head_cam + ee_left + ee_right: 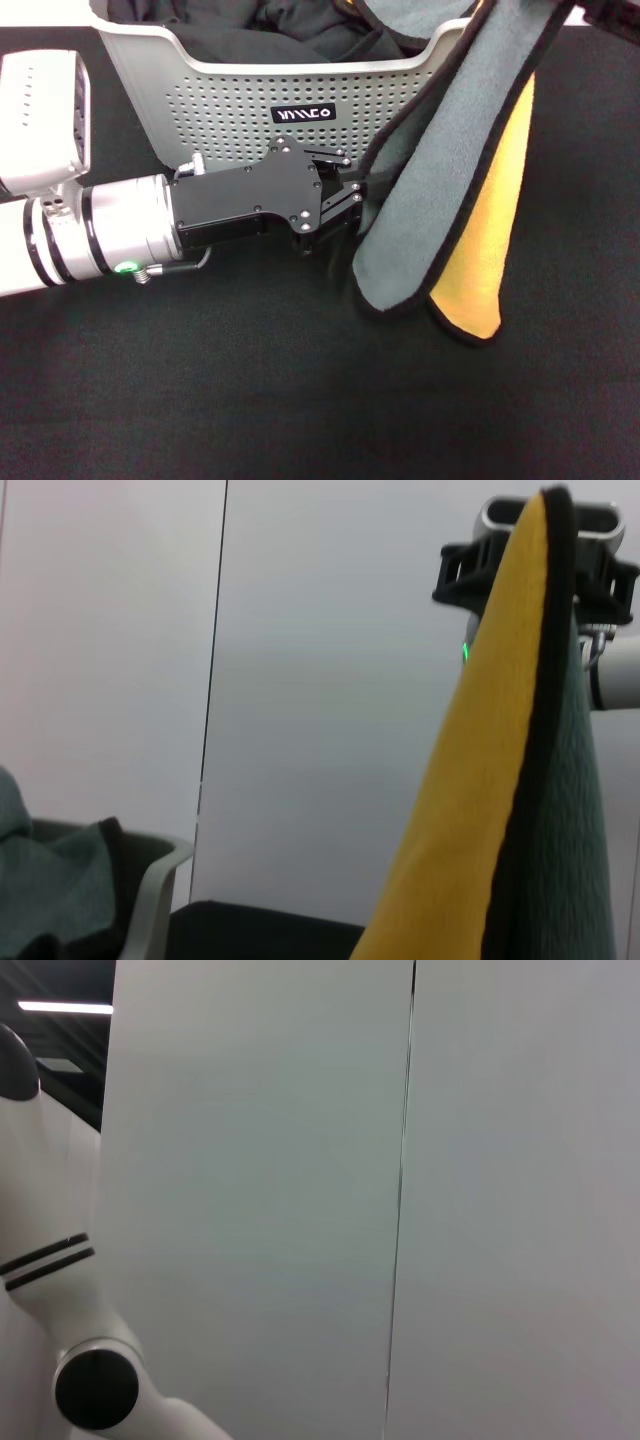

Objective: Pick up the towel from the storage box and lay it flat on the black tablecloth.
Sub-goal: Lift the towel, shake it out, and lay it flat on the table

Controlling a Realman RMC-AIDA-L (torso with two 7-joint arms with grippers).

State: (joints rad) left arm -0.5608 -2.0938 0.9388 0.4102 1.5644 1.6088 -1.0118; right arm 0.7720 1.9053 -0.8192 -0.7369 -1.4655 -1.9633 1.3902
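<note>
Grey fleece with black edge trim and a yellow-orange reverse identifies the towel [440, 180], which is seen hanging folded lengthwise, suspended from above near the far right corner of the worktop. Its upper end is held by the right pincer [545, 540], as shown in the left wrist view, where the cloth is clamped between the closed fingers and drapes straight down. The lower end hangs free just above the black tablecloth [300, 400], in front of the right front corner of the storage box [250, 100]; whether it touches the tablecloth cannot be told.

The left pincer [352, 195] is positioned well above the worktop, just in front of the storage box and beside the towel's inner trimmed edge. Its fingers appear parted, with the tips at or against the edge; a firm hold cannot be confirmed.

The towel is judged to be light, soft and fully limp, with no stiffness of its own. Some grip is expected from the fleece surface, so slipping is considered unlikely. It is recommended that hold be taken on the black trim near a lower corner, so that the fold can be drawn open and the cloth spread flat. Plain black cloths [300, 30] are seen inside the storage box.
</note>
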